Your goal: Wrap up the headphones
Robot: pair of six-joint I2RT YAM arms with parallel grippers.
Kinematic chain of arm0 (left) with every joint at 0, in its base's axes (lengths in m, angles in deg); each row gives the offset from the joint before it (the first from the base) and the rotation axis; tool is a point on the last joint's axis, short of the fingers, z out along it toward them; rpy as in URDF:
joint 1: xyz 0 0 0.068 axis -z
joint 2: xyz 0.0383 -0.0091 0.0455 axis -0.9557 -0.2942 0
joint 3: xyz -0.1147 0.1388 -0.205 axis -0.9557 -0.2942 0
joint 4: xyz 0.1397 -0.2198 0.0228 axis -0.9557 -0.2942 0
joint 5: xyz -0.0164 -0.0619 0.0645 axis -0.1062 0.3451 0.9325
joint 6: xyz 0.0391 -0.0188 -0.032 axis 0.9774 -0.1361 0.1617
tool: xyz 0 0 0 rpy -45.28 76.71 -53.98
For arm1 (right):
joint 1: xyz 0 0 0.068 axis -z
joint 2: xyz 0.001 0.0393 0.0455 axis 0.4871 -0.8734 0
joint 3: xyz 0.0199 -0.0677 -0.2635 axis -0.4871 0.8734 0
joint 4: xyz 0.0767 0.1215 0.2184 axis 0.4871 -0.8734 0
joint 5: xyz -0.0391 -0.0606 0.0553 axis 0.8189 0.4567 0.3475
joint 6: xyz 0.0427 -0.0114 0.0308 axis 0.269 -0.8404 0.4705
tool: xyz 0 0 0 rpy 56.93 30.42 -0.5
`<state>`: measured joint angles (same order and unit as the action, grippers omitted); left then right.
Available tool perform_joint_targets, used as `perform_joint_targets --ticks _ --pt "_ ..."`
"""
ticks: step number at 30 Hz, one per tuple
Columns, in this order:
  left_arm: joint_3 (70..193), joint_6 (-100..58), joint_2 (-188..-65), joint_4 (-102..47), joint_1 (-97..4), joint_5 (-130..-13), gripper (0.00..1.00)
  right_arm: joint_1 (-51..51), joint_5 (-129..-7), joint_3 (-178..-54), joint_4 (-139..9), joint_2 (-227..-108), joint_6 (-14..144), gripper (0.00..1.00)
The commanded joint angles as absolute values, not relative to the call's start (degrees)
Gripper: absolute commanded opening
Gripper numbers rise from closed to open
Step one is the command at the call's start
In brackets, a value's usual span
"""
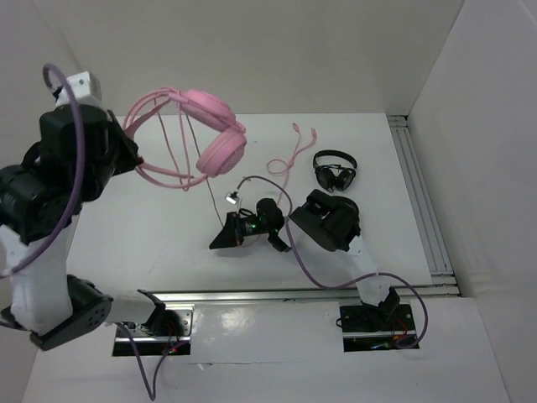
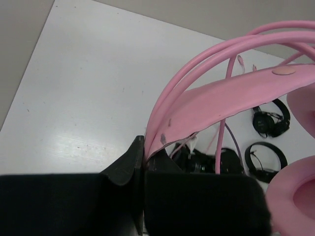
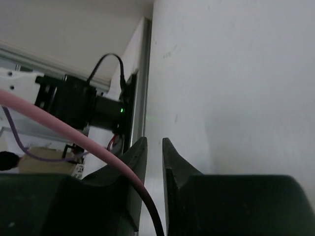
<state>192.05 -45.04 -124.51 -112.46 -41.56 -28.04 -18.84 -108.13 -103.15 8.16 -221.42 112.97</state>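
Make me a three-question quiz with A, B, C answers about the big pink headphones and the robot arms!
1. Where are the large pink over-ear headphones?
A. inside a drawer
B. held up in the air by the left gripper
C. on the right arm's base

2. What colour is the small on-ear headset lying on the white table?
A. black
B. green
C. yellow

3. How is the left gripper?
A. wide open and empty
B. shut on the pink headband
C. out of view

Answers:
1 B: the overhead view shows them raised at the left arm's tip.
2 A: it looks black against the white top.
3 B: the left wrist view shows it pinching the band's end.
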Motion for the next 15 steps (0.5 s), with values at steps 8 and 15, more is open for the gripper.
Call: perform_joint_targets --ticks 8,15 --pt "194.68 -41.13 -143.38 -94.88 -66.26 -45.69 0.0 -19.53 -109.54 -81.63 15.53 -196.16 95.98 0.0" --pt "176.23 -42.0 -142.43 -88.54 -71.13 -40.12 0.0 -25.08 -94.0 -86.09 -30.24 -176.64 68.96 0.0"
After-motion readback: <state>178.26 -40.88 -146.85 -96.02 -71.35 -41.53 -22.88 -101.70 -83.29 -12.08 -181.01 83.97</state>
